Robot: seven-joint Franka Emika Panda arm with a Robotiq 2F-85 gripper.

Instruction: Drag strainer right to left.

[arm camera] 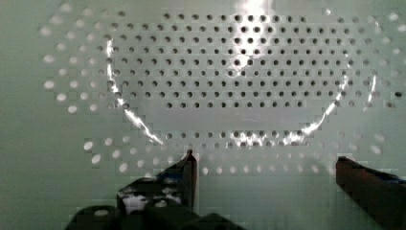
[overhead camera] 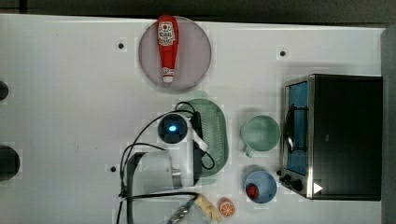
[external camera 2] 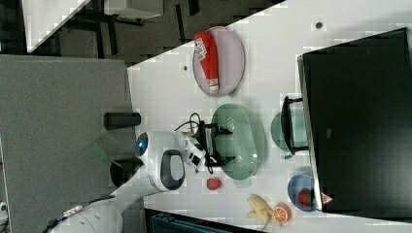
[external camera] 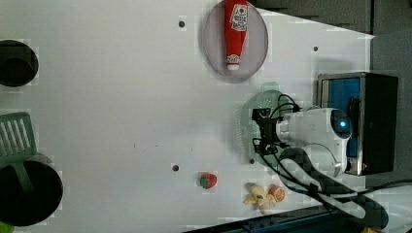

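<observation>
Inside strainer [arm camera: 249, 81]: gripper [arm camera: 263, 167] (fingers apart)

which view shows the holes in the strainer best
The wrist view: the strainer fills it up close, with rows of holes sharp and the open hand just above them. The right view shows its whole oval beside the mug; the top and left views have the arm covering part of it.

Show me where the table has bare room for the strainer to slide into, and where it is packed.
Free: the broad white stretch of table on the top view's left, below the plate holding the ketchup bottle. Crowded: the top view's right, where the strainer sits beside the mug, blue bowl and toaster oven.
</observation>
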